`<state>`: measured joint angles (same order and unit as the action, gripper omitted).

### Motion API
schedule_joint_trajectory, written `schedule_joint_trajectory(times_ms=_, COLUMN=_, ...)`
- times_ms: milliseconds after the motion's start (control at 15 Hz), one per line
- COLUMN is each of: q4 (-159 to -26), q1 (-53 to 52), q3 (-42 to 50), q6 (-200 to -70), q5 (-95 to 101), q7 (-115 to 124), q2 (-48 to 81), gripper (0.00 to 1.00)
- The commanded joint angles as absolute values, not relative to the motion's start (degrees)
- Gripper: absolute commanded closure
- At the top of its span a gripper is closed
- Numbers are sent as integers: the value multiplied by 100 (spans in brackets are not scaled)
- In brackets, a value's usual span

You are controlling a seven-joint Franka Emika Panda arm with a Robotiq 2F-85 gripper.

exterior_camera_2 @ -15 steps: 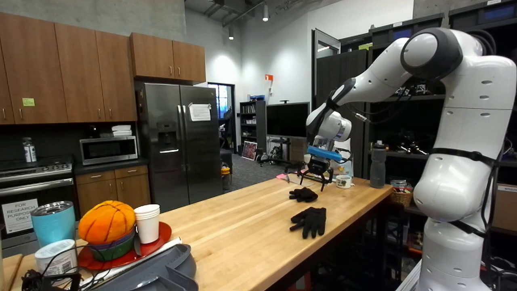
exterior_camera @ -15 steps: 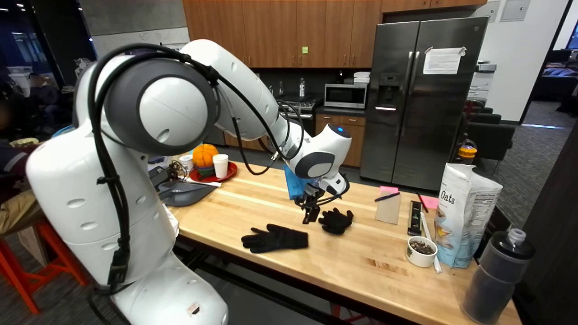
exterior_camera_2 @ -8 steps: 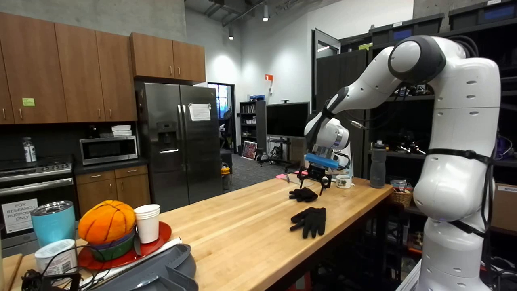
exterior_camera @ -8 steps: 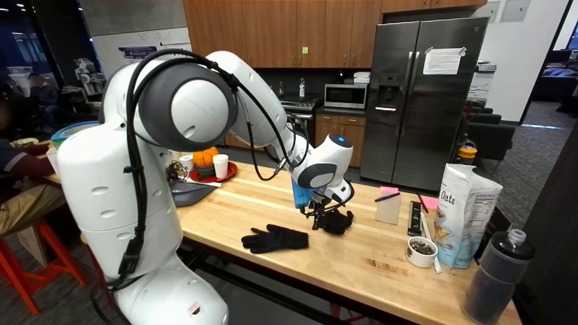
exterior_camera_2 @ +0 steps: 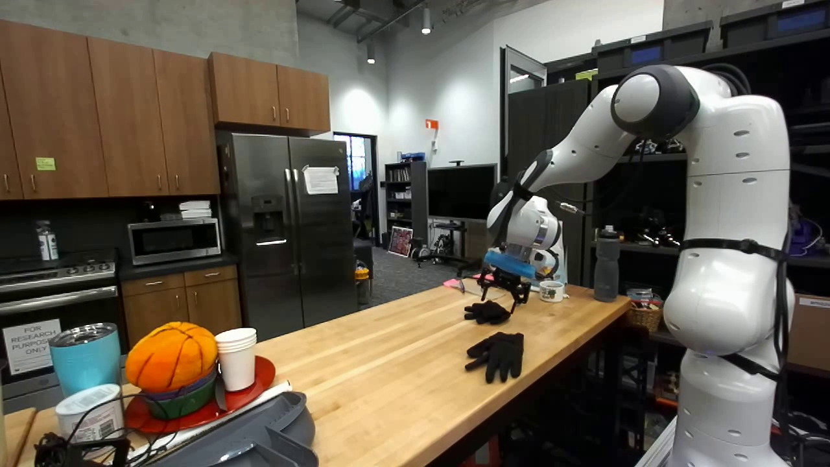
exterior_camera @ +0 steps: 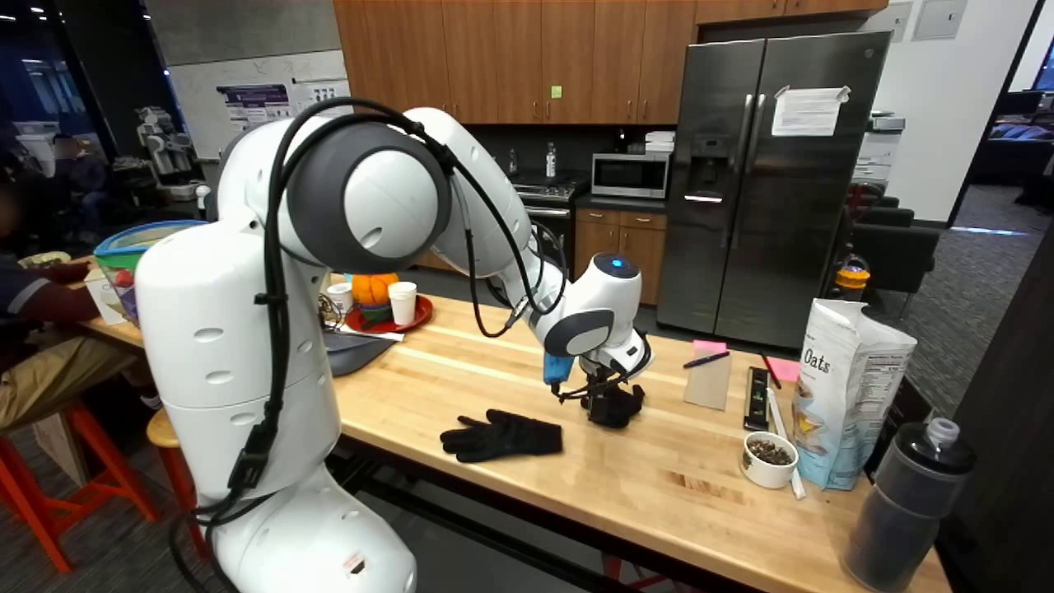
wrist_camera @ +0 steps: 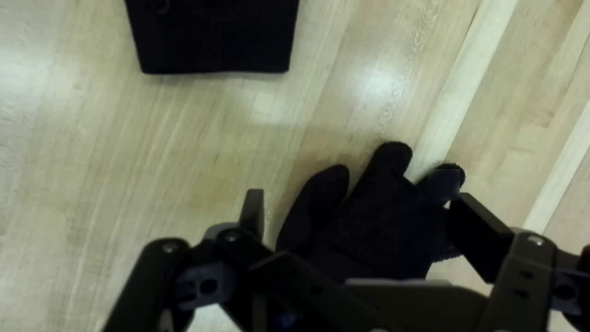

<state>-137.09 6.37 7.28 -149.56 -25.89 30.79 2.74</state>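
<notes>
Wrist view: the claw (wrist_camera: pixel 357 205) is spread wide with nothing gripped, the crumpled black glove (wrist_camera: pixel 387 226) lying on the counter (wrist_camera: pixel 138 152) beneath it. With one fingertip (wrist_camera: pixel 479 235) seemingly over the glove's edge, an off-centre descent could pin cloth down or pinch only a fold.

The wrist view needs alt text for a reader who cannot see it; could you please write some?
An open gripper spans a black glove on a pale wooden tabletop, its jaws at either side. The cuff of a second black glove shows at the top, left of center.
</notes>
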Motion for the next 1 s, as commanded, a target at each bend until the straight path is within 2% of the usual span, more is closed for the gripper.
schedule_joint_trajectory(times_ms=0, q4=-13693, q1=640, q3=758, q6=-15419, q5=-2461, q7=3496, q2=450, gripper=0)
schedule_joint_trajectory(times_ms=467, q4=-13685, q1=587, q3=863, q6=-16126, q5=-1959, q7=4001, q2=592, gripper=0)
schedule_joint_trajectory(times_ms=933, q4=-13419, q1=534, q3=950, q6=-16083, q5=-1104, q7=4664, q2=619, gripper=0)
